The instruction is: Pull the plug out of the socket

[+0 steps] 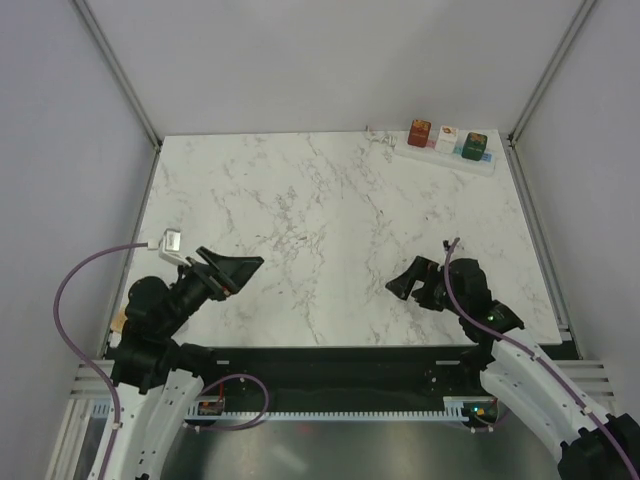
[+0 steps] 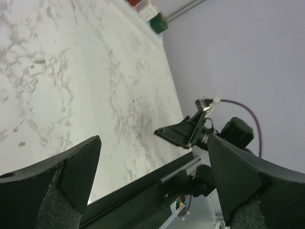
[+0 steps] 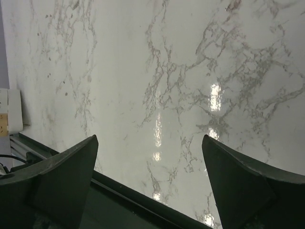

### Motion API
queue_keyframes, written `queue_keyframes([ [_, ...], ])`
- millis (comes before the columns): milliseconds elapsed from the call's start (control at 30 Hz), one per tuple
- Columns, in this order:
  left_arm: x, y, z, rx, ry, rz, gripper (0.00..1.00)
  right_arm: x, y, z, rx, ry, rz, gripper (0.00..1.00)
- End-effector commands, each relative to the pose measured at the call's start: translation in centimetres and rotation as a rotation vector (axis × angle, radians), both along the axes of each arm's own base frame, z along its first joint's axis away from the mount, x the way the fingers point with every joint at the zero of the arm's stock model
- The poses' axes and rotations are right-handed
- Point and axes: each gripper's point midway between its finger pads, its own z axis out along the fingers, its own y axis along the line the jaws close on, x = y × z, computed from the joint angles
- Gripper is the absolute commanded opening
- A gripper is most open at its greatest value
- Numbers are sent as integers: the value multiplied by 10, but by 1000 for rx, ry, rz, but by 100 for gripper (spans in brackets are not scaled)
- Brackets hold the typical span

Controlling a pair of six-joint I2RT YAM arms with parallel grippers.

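Overhead, socket: white socket strip (image 1: 487,163) at the marble table's (image 1: 300,200) far right corner, long axis along the far edge, three cube plugs (image 1: 446,139) seated.
Overhead, arms: left gripper (image 1: 245,275) and right gripper (image 1: 405,285) near the table's front edge, fingers apart, empty; the right one is nearer.
Left wrist: green plug (image 2: 157,23) far ahead.
Right wrist: bare marble only; strip unseen.

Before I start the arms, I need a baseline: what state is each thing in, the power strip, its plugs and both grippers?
socket: lying flat at the far right corner of the table, three plugs in it.
red plug: seated, upright.
white plug: seated, in the middle.
green plug: seated, upright.
left gripper: open, empty.
right gripper: open, empty.
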Motion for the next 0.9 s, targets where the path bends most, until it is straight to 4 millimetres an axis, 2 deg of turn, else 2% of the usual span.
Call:
queue_keyframes([
  [0,-11,-3,-36,168,142,-84,100,20,6,36,32,-111,-5,98],
  [67,-8,5,-37,150,194,-11,100,27,20,52,101,-175,43,98],
  [100,-8,8,-37,135,207,7,100,21,32,59,169,-176,100,98],
  [133,-8,9,-37,135,205,19,100,26,41,72,235,-248,125,98],
  [233,-11,16,-34,139,220,55,100,30,58,73,333,-226,154,98],
  [300,-13,22,-33,162,242,82,100,38,74,73,340,-219,187,98],
  [333,-16,30,-33,199,268,115,100,42,89,73,338,-212,220,98],
  [400,-18,39,-32,257,280,150,100,45,107,74,341,-214,249,98],
  [433,-20,49,-30,292,304,193,100,50,117,81,356,-244,254,98],
  [467,-22,55,-28,310,302,216,100,47,138,77,357,-222,294,98],
  [500,-24,60,-27,338,304,235,100,47,149,77,361,-219,311,98],
  [533,-25,69,-18,350,283,282,100,46,162,80,373,-228,330,98],
  [567,-29,76,-20,371,297,304,99,43,186,77,373,-211,365,98],
  [600,-31,81,-19,384,296,325,99,41,199,77,381,-209,384,98],
  [633,-33,88,-12,392,280,365,99,44,217,94,418,-246,405,98],
  [667,-37,93,-14,409,295,377,99,30,240,80,412,-210,445,98],
  [700,-39,99,-7,416,280,406,98,26,254,83,425,-222,467,98],
  [733,-41,102,-7,424,281,418,98,12,281,98,456,-242,520,98],
  [767,-43,104,-6,432,283,426,98,9,297,77,428,-210,530,98],
  [800,-45,108,-7,451,287,434,98,2,312,75,433,-206,553,98],
  [833,-47,110,-4,455,277,440,98,-12,338,92,478,-232,601,98],
  [867,-49,111,-3,461,274,442,97,-18,354,66,457,-196,617,98],
])
